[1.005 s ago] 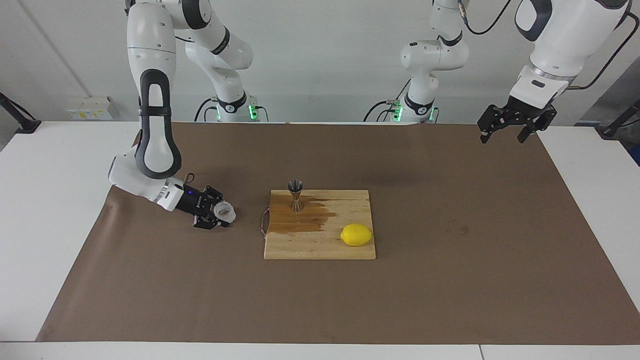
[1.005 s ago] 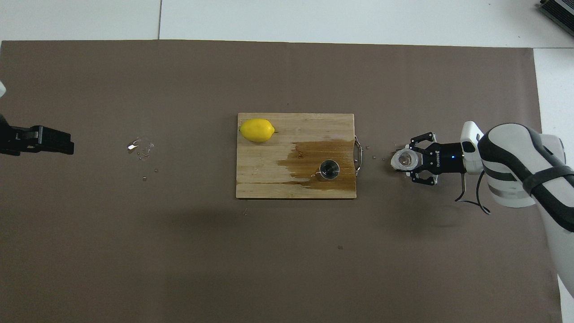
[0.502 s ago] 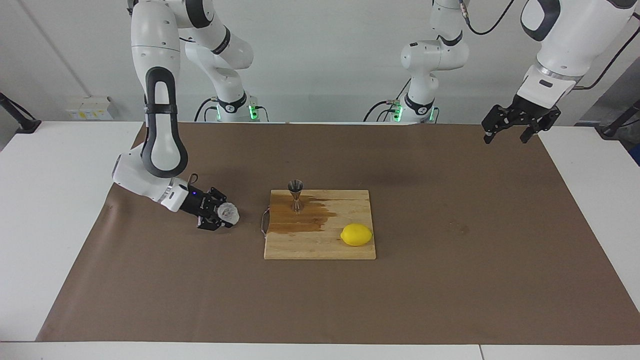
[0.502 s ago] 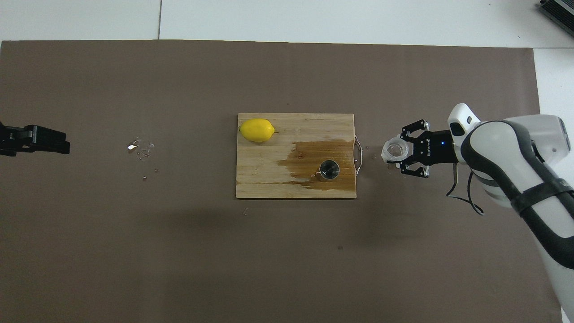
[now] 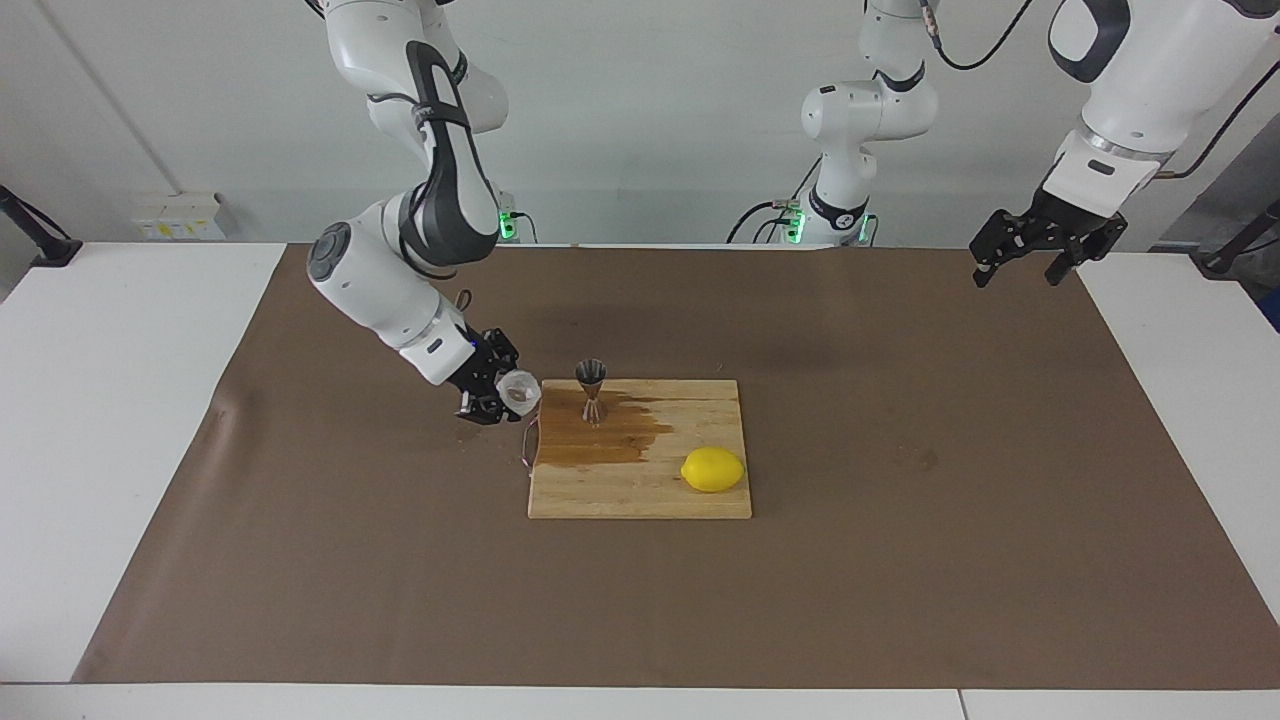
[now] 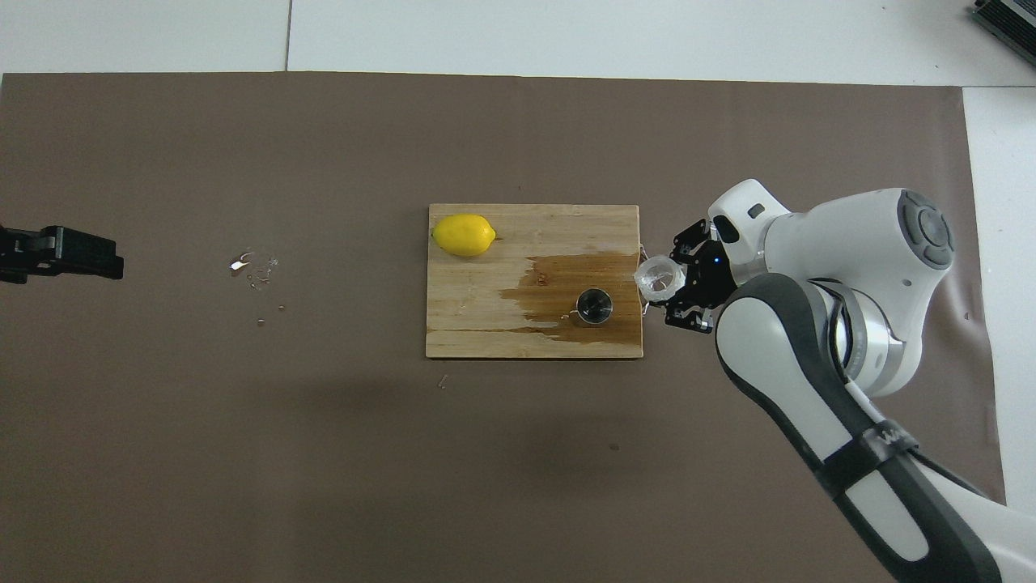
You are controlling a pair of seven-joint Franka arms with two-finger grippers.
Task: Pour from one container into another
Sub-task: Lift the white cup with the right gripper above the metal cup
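Your right claw [image 5: 505, 397] grips the small ribbed translucent cup [image 5: 519, 390], tilted over the wooden board's edge [image 5: 640, 500] toward the upright steel hourglass jigger [image 5: 591, 389], ready to pour. Your left claw [image 5: 1035, 252] waits wide open above the desk's short end.

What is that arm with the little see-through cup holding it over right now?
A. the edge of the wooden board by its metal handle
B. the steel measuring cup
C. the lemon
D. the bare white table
A: the right gripper, its jaws shut on the translucent cup, holds it over the edge of the cutting board, short of the jigger.
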